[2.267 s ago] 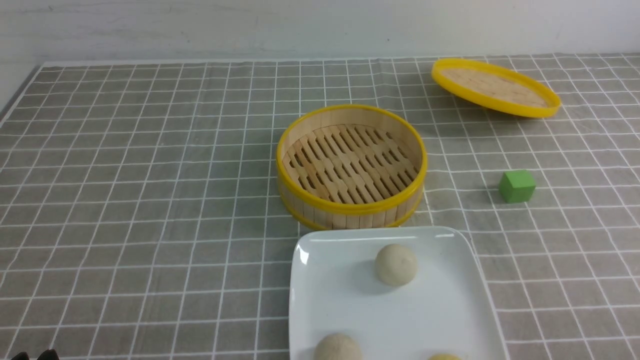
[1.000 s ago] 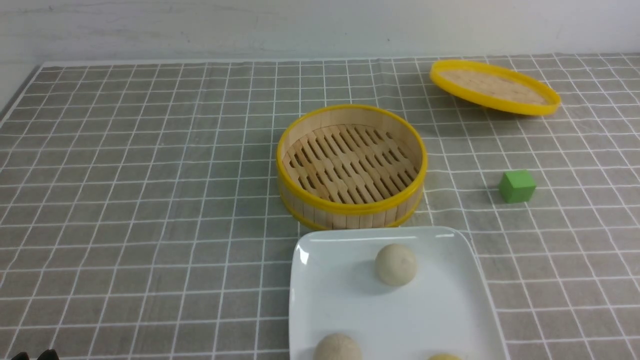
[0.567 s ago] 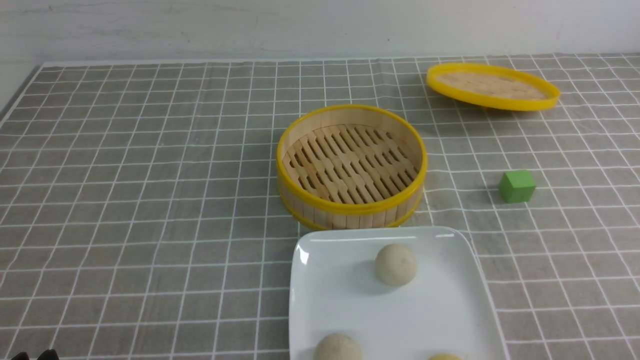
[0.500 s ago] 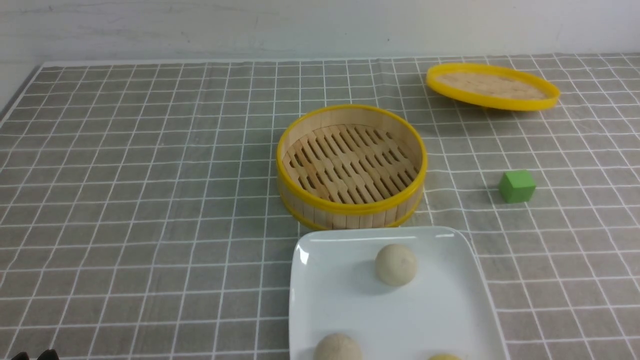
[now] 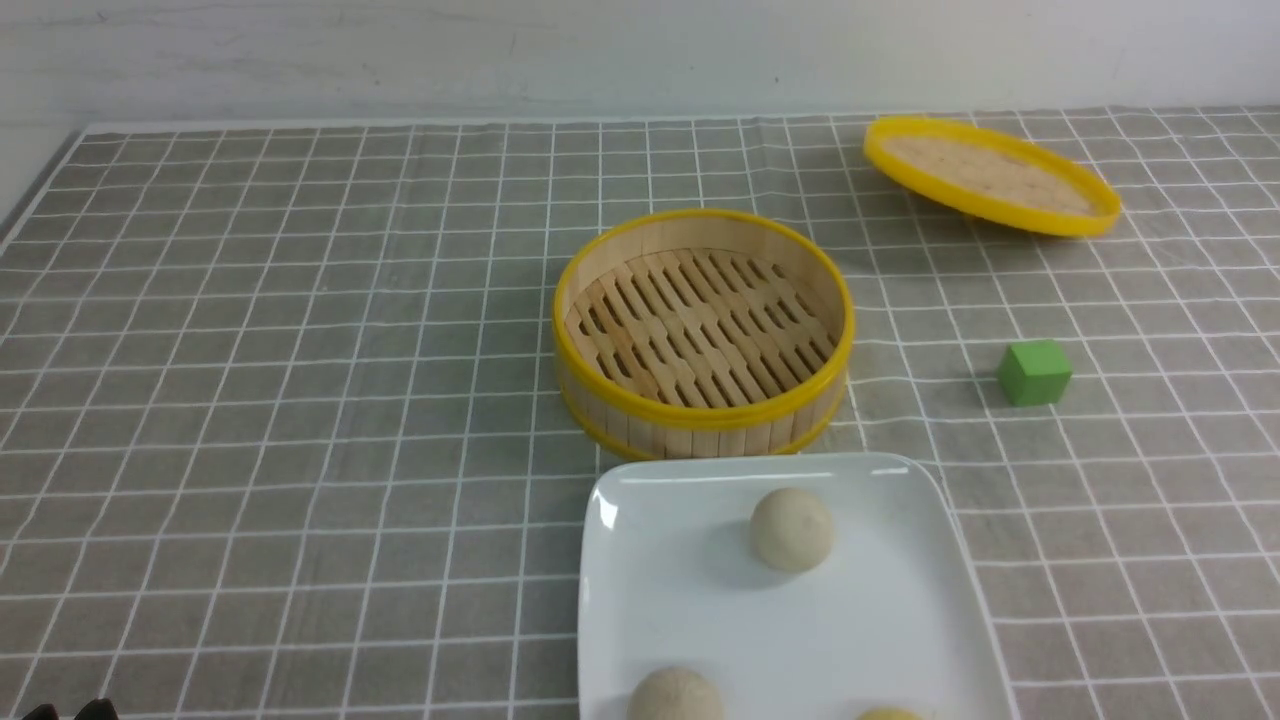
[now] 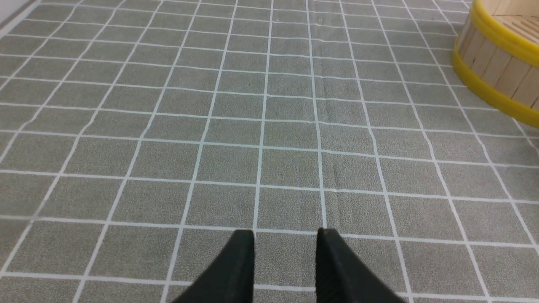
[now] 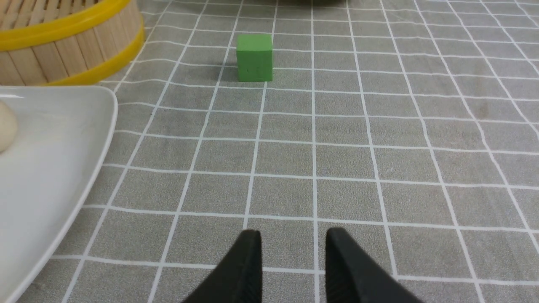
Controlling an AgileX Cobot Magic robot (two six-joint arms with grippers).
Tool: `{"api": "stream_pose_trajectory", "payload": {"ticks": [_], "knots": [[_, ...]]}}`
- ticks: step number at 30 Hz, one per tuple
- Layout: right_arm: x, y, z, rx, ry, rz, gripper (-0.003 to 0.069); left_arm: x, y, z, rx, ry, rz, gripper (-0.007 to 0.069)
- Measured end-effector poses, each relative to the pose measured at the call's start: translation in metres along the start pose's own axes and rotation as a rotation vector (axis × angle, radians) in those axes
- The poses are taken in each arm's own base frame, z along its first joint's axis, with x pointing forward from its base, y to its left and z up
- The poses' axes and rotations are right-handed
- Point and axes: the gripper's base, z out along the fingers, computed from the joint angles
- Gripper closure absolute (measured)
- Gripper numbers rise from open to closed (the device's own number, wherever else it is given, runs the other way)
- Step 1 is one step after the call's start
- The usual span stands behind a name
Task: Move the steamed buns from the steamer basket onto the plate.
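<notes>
Steamed buns (image 5: 791, 529) number three on the plate (image 5: 900, 620), which lies at six o'clock of the steamer basket (image 5: 703, 330); we see its slats bare, so we judge the transfer finished. Our left gripper (image 6: 285, 240) and right gripper (image 7: 293, 240) stand parted, holding nothing.

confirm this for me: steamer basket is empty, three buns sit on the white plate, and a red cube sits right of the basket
Not quite: the cube is green, not red, as the front view shows. The rest holds: the steamer basket is empty, and three buns sit on the white plate, two cut off by the picture's edge.
</notes>
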Motion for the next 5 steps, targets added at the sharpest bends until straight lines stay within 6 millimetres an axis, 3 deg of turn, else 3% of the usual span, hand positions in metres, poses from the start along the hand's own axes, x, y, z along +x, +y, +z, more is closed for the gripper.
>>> {"api": "stream_pose_trajectory", "payload": {"ticks": [5], "knots": [[0.0,0.0,0.0,0.0,0.0,0.0,0.0419,0.0,0.0,0.0,0.0,0.0,0.0,0.0384]]}}
